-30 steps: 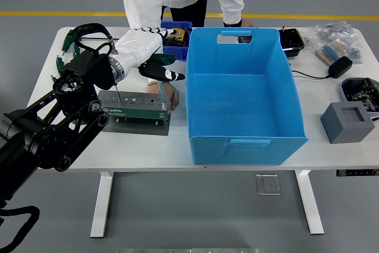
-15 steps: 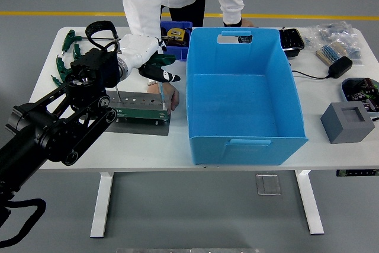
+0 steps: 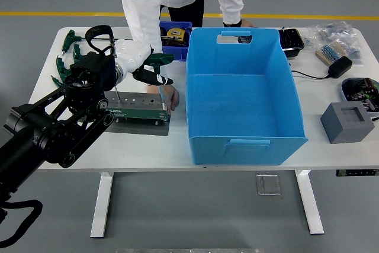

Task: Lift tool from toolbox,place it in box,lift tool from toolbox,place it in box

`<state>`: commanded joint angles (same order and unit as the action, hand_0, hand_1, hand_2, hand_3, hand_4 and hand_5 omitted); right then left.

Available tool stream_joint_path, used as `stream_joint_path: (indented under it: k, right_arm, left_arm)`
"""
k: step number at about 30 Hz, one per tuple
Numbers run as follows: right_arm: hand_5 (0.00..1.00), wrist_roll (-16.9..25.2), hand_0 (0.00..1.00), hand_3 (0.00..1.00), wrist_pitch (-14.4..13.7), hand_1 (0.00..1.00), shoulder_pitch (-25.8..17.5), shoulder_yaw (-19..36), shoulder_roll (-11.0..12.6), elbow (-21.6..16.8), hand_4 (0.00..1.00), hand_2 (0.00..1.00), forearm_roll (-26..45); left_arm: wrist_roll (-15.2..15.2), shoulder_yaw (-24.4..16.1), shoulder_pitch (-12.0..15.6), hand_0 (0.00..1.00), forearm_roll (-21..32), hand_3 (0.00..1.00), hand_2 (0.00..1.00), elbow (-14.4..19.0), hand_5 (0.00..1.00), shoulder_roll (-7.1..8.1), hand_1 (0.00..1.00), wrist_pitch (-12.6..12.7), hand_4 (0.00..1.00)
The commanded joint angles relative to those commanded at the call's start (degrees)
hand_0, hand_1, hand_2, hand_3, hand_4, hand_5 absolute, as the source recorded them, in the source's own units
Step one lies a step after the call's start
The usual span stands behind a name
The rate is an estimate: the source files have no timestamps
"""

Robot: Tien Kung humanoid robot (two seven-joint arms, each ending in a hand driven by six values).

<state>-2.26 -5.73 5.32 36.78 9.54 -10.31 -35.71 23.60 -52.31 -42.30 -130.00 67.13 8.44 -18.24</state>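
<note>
The toolbox (image 3: 135,108) is a green and grey tool rack on the table's left half. Thin tool shafts stand upright in it, one at its right end (image 3: 161,96) and one at its left (image 3: 116,94). My left hand (image 3: 148,69), white with black fingers, hovers just above the rack. Its fingers are curled around a green tool handle (image 3: 159,58) above the right shaft. A person's hand (image 3: 172,96) rests against the rack's right end. The large blue box (image 3: 240,93) stands empty just right of the rack.
Green-handled tools (image 3: 66,51) lie at the table's far left. A small blue bin (image 3: 175,35) sits behind the rack. A grey foam block (image 3: 347,121), a black adapter (image 3: 340,66), a black tray (image 3: 291,39) and bagged parts (image 3: 331,35) are on the right.
My left hand has drawn back a little to the left and turned over the rack. The green handle stays in its fingers. The person's hand has stayed at the rack.
</note>
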Motion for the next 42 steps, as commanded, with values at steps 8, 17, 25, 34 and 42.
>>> stream_joint_path:
  k: [8, 17, 25, 34, 42]
  right_arm:
    - [0.998, -0.02, 0.646, 0.75, -0.04, 0.629, 0.03, -0.18, 0.07, 0.0, 0.915, 0.733, 0.0]
    - [0.998, -0.14, 0.645, 0.745, -0.13, 0.625, -0.12, -0.03, 0.16, 0.0, 0.916, 0.73, -0.61]
    - [0.998, -0.36, 0.645, 0.744, -0.29, 0.625, -0.27, 0.41, 0.23, 0.0, 0.915, 0.73, -1.43]
    - [0.994, -0.58, 0.642, 0.742, -0.45, 0.623, -0.3, 1.15, 0.14, 0.0, 0.915, 0.727, -2.09]
    - [0.994, -0.72, 0.642, 0.74, -0.48, 0.622, -0.22, 1.43, 0.04, 0.0, 0.914, 0.727, -2.25]
  left_arm:
    - [0.92, 0.78, -0.45, 0.207, 0.0, 0.505, 0.285, -0.06, 0.83, -0.19, 0.246, 1.63, 0.998]
    - [0.92, 1.58, -0.44, 0.179, 0.0, 0.367, 0.204, -0.13, 0.826, -0.18, 0.138, 4.25, 0.998]
    - [0.99, 2.13, -0.11, 0.174, 0.0, 0.342, 0.182, -1.02, 0.812, -0.04, 0.111, 6.58, 0.998]
    - [0.05, 3.07, 0.0, 0.107, 0.0, 0.236, 0.106, -3.88, 0.82, -0.3, 0.043, 12.49, 0.998]
    - [-0.92, 3.57, -0.21, 0.066, 0.0, 0.151, 0.033, -4.87, 0.799, -0.53, 0.002, 18.35, 0.998]
